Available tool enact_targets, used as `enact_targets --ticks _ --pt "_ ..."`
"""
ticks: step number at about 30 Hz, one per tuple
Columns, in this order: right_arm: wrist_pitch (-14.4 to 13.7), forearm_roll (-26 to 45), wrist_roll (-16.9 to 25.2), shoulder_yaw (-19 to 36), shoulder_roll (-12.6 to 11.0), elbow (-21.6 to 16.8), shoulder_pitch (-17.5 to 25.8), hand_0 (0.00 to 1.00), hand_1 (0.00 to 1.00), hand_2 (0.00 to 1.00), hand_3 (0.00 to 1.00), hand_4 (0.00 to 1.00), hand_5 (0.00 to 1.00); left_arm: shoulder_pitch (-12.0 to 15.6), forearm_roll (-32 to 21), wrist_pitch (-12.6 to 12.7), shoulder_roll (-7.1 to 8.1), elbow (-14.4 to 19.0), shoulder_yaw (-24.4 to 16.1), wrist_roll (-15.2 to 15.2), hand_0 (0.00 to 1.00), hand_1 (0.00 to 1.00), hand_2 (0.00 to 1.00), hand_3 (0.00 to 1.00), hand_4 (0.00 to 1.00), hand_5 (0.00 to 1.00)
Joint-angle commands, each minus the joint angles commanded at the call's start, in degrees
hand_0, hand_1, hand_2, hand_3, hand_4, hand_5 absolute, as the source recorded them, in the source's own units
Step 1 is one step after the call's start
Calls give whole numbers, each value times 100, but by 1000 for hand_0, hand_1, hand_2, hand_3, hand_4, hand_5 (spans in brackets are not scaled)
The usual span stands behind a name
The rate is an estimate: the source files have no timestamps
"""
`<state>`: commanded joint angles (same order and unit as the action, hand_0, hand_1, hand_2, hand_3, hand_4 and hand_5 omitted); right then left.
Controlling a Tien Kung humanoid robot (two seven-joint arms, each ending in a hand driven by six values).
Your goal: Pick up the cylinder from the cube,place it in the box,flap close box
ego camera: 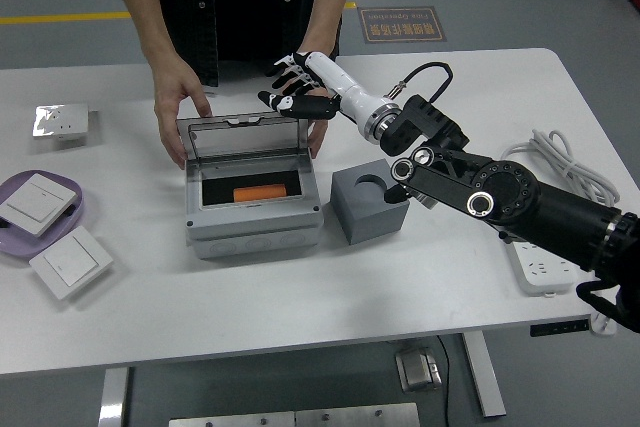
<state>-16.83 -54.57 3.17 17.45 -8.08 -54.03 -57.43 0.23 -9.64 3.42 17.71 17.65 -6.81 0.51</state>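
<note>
An orange cylinder [260, 192] lies inside the grey box [255, 225], whose clear lid [242, 137] stands upright at the back. My right hand [296, 89] is above and behind the lid's right corner, fingers spread and holding nothing. The grey cube [368, 200] with its empty round hole stands right of the box. A person's hands [180, 97] rest at the lid's two back corners. My left hand is out of view.
A white power strip [530, 237] with a coiled cable [570, 169] lies at the right. White wall switches [70, 262] lie at the left, one on a purple plate [70, 192], one more [62, 120] farther back.
</note>
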Motion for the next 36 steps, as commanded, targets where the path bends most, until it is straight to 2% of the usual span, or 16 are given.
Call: enact_targets --ticks 4,12,25,30,36 --pt "-15 -38 -7 -63 1 -123 66 678 626 635 676 721 390 -3 5 0 -4 -2 -12 1 616 630 627 663 737 247" --pt "-73 -150 -27 -145 -62 -606 218 674 622 634 677 711 378 10 -5 -2 -28 -6 -18 4 616 630 626 662 735 246" --pt "-62 -363 -310 -288 -510 -1968 597 651 621 635 675 707 377 44 21 -4 -57 -6 -92 5 616 630 626 662 736 246" --pt "-30 -417 -376 -317 -597 -2212 764 634 622 637 674 702 373 52 18 -6 -69 -9 -106 6 615 630 626 662 735 244" --pt "-36 -516 -405 36 -763 -2309 902 630 625 641 680 697 367 78 -16 -6 -70 -16 -92 6 616 630 626 662 734 242"
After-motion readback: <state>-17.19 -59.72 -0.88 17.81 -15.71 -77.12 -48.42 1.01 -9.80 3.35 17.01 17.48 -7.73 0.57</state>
